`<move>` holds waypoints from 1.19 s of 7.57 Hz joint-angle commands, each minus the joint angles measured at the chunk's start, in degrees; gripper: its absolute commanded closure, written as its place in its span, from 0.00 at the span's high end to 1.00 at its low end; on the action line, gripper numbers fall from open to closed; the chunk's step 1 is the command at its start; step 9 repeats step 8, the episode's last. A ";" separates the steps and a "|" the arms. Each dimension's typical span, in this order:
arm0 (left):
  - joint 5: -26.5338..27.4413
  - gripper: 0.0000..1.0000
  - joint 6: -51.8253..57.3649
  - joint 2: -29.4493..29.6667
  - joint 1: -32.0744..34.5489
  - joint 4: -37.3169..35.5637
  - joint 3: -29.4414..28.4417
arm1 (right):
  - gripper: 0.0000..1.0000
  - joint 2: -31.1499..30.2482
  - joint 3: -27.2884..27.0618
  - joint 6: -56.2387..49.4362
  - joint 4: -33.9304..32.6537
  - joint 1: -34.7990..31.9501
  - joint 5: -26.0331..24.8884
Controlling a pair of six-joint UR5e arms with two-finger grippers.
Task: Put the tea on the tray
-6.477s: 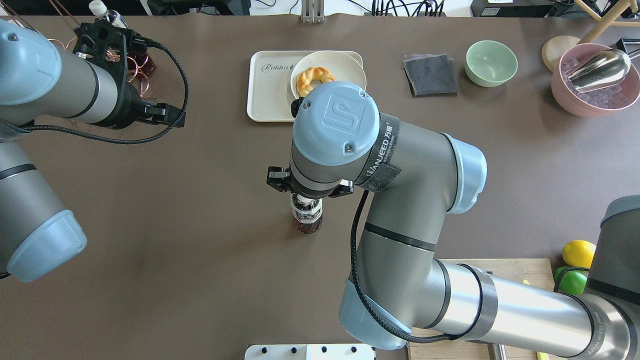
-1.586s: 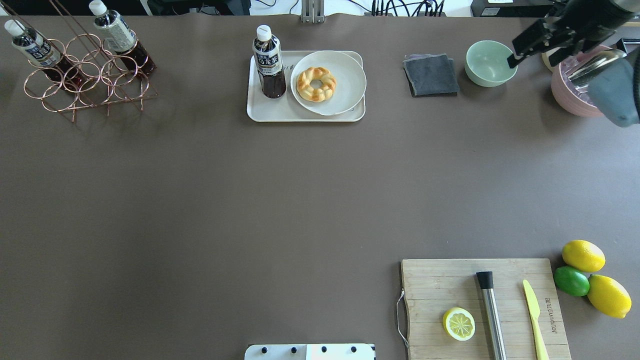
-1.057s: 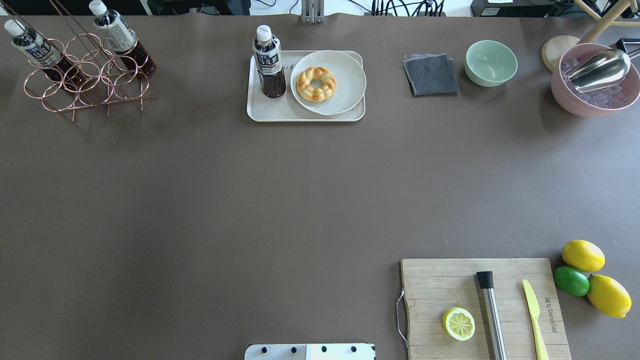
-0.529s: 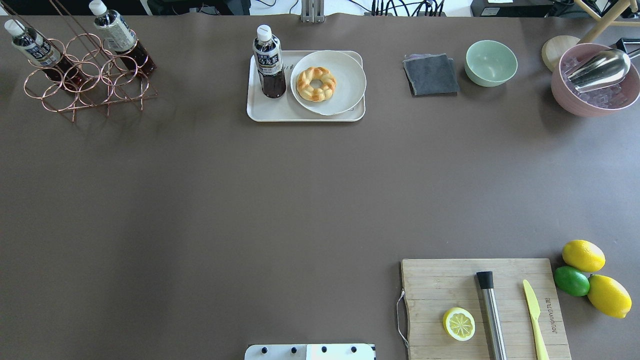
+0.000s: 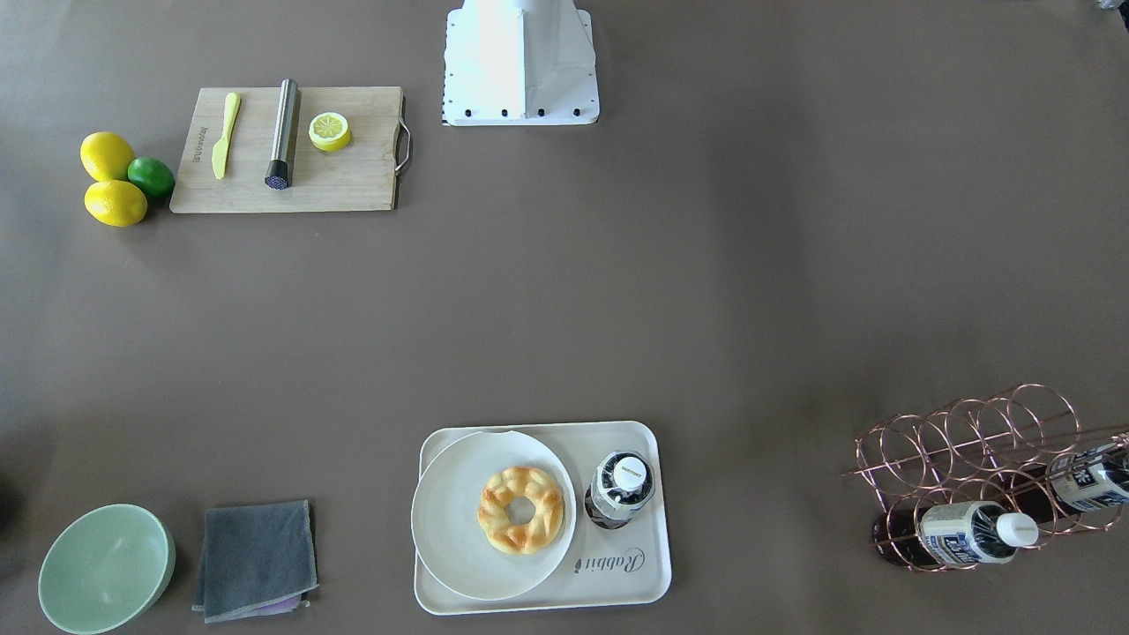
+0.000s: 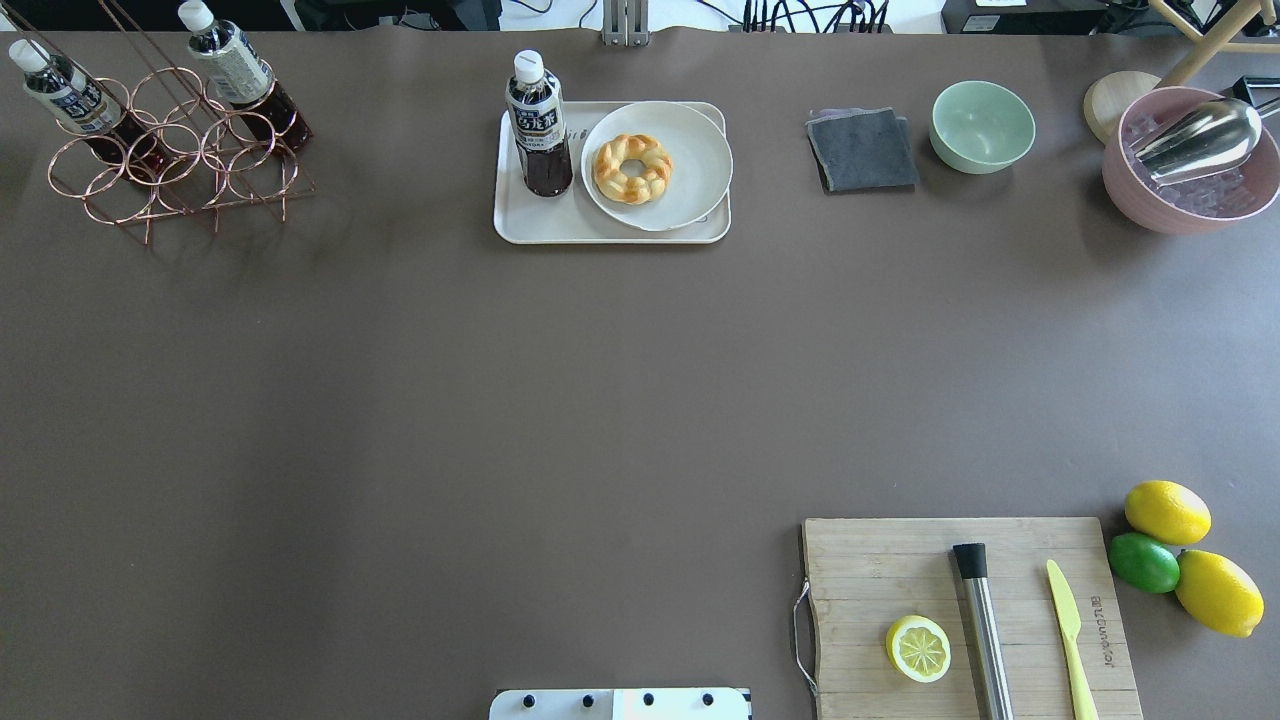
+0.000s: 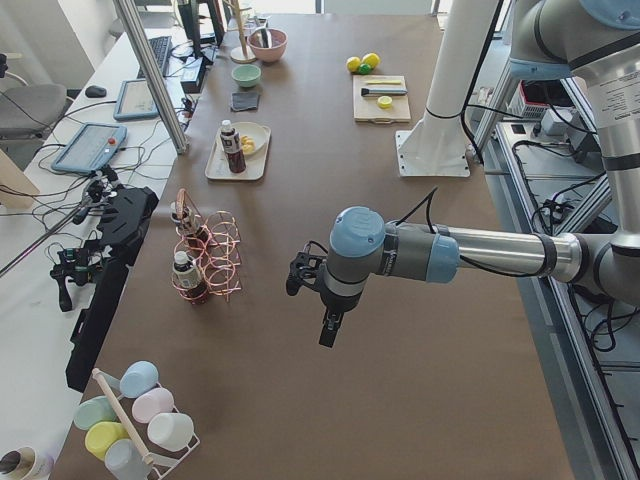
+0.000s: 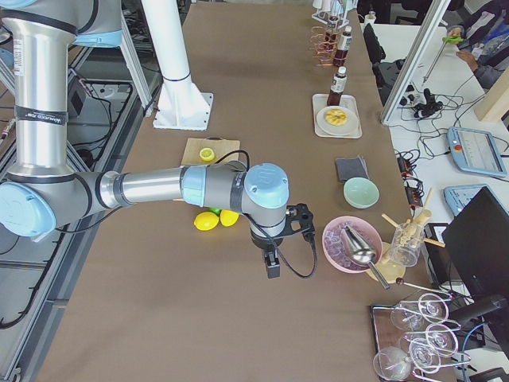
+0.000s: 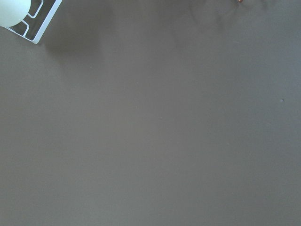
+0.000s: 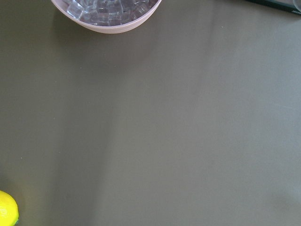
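Note:
One tea bottle (image 6: 539,125) stands upright on the left end of the cream tray (image 6: 530,222), beside a round plate with a ring pastry (image 6: 632,168). In the front-facing view the bottle (image 5: 622,487) stands above the tray's (image 5: 648,586) "Rabbit" script. Two more tea bottles (image 6: 240,70) lie in a copper wire rack (image 6: 170,170). My left gripper (image 7: 312,305) shows only in the exterior left view, over bare table. My right gripper (image 8: 274,255) shows only in the exterior right view, near the pink bowl. I cannot tell whether either is open or shut.
A grey cloth (image 6: 862,150), green bowl (image 6: 982,125) and pink ice bowl with scoop (image 6: 1190,160) stand at the back right. A cutting board (image 6: 900,560) with half lemon, metal tube and knife is at the front right, next to lemons and a lime (image 6: 1143,561).
The tea bottle under my right gripper at mid-table now stands on the tray. Both arms have left the overhead view. Nothing on the table has moved in the last second.

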State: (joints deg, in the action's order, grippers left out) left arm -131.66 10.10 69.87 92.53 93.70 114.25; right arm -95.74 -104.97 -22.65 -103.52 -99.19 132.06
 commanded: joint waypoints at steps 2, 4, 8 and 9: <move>0.08 0.98 0.10 0.27 -0.16 1.23 -1.40 | 1.00 0.30 -0.24 -0.12 -0.10 0.57 0.65; 0.08 0.98 0.19 0.27 -0.51 1.84 -1.31 | 1.00 -0.49 -0.50 -0.12 -0.10 0.93 0.83; 0.61 0.98 -0.17 0.79 -0.60 2.81 -1.22 | 1.00 0.30 -0.33 -0.03 -0.10 1.28 1.35; 0.61 0.98 -0.17 0.79 -0.60 2.81 -1.22 | 1.00 0.30 -0.33 -0.03 -0.10 1.28 1.35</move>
